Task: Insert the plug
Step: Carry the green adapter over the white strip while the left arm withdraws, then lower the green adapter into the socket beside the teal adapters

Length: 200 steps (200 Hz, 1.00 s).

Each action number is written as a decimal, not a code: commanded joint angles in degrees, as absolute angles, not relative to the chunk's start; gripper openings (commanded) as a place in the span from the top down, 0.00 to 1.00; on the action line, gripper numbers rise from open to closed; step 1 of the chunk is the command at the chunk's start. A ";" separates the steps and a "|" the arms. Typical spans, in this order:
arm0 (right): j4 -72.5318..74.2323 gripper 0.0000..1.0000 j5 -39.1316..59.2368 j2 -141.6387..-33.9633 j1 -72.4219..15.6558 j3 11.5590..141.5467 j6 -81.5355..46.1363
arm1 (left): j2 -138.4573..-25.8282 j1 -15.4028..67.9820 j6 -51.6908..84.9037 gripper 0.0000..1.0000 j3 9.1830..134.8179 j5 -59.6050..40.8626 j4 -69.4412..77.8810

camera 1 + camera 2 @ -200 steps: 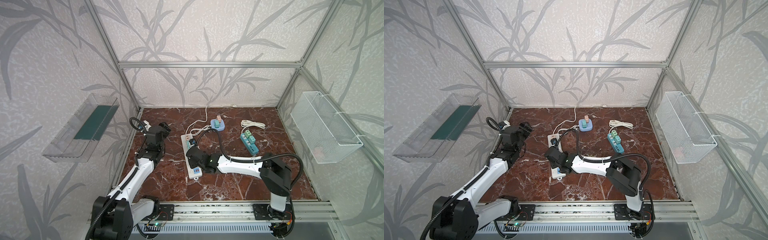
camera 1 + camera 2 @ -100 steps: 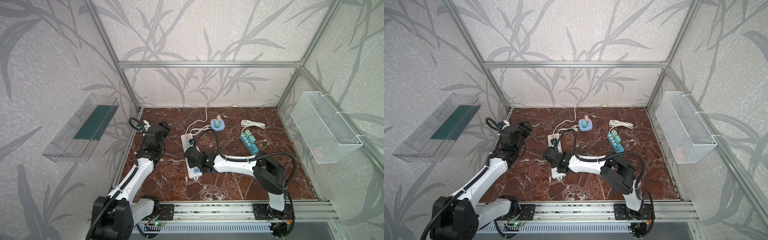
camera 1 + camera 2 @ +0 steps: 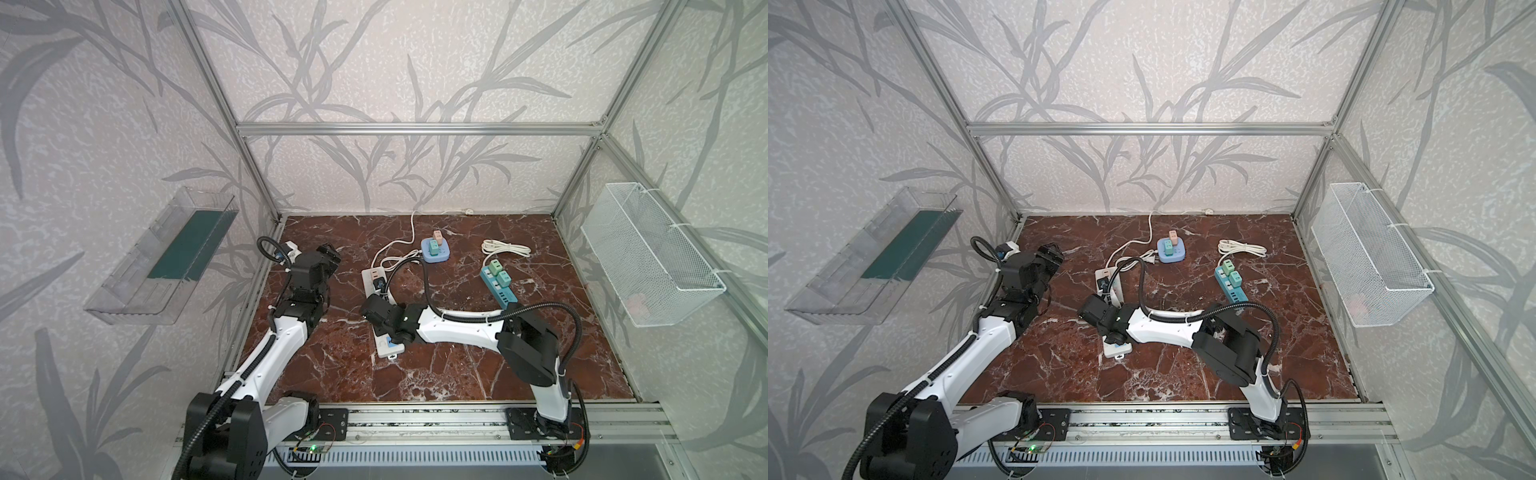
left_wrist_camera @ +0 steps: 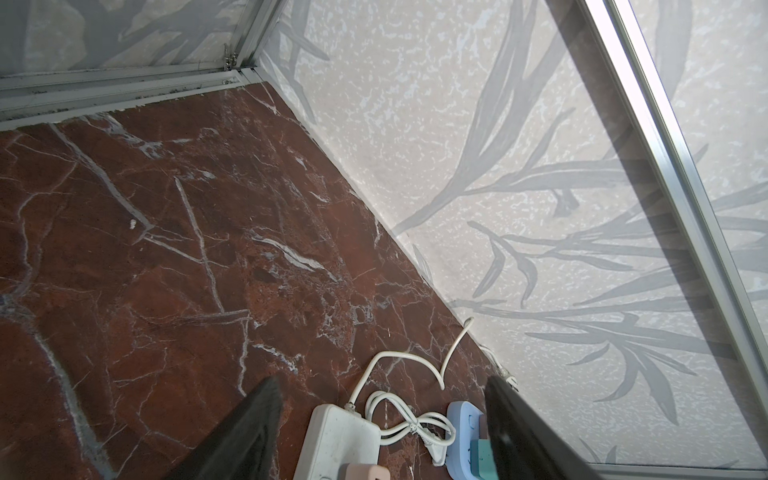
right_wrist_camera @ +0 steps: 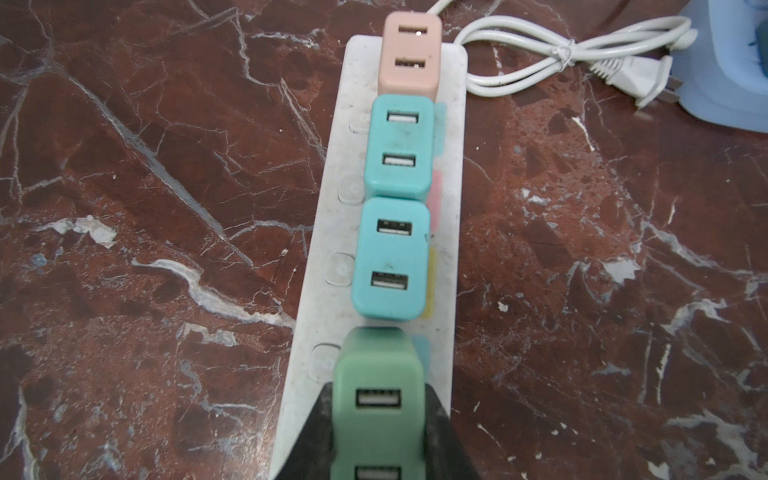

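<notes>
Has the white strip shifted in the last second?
No. In both top views the strip lies at the same spot and angle relative to the blue hub.

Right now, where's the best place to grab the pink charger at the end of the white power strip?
Pinch the pink charger by the two flat sides facing across the white power strip, coming straight down from above; a teal charger crowds its inner end.

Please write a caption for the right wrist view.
Right fingers clamp a green plastic USB plug at the long white power strip.
</notes>
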<state>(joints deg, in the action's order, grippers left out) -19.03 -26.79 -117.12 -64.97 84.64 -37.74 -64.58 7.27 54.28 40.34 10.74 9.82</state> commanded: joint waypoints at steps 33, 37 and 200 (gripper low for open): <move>-26.21 1.00 -26.69 -123.76 -64.95 87.04 -41.24 | -63.48 6.54 55.57 0.23 39.46 10.75 11.11; -26.77 1.00 -26.55 -124.33 -64.95 87.57 -41.49 | -63.53 6.56 55.61 0.24 39.46 10.65 11.17; -25.53 0.96 -24.34 -127.25 -56.11 90.10 -32.75 | -63.56 5.94 55.63 0.25 39.02 10.56 11.92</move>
